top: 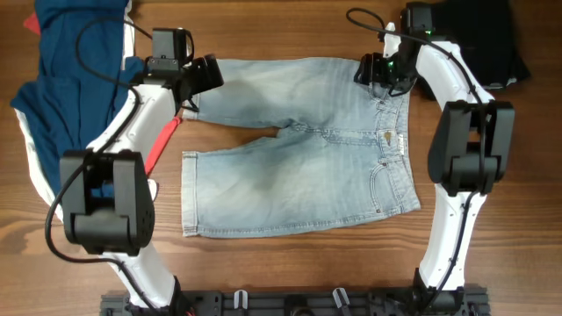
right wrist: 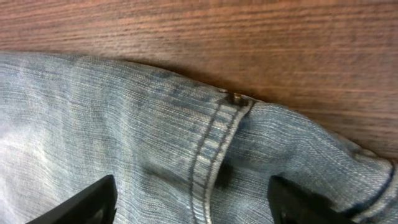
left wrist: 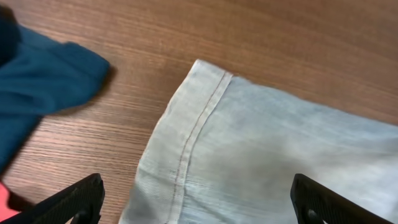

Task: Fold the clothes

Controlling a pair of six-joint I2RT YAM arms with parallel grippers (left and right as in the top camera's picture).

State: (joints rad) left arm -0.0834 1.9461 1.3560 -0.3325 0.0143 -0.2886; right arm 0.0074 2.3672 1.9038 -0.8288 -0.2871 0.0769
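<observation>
Black fingertips (left wrist: 74,199) of the left pincer (left wrist: 196,202) frame the bottom of the left wrist view. They stand wide apart and hold nothing, with the stitched leg hem (left wrist: 193,130) of the pale faded-blue denim shorts (top: 299,167) lying below them. The right pincer (right wrist: 193,205) is likewise spread and empty, poised over the waistband's side seam. The shorts lie flat in the middle of the wooden desk (top: 290,26), waistband toward the right arm and legs toward the left. Each pincer is at one far corner.

The step in hand looks like taking the far edge to fold the shorts lengthwise onto the near leg. To do it well, I judge that both pincers should descend together and pinch on the thick stitched bands, catching both layers of denim. They should then lift level and carry the edge over so that hem meets hem. The left one should avoid the crumpled navy garment with red and white parts (top: 61,88), which lies near the hem but apart from it.

Only the overhead view gives the whole outline, the near leg and the black garment (top: 492,35) at the far right, but the wrists hide the jaws there. The left wrist view adds the hem's tan stitching and the bare wood beside it. The right wrist view adds a small metal rivet (right wrist: 237,98) and a raised ripple of denim at the waistband's end.
</observation>
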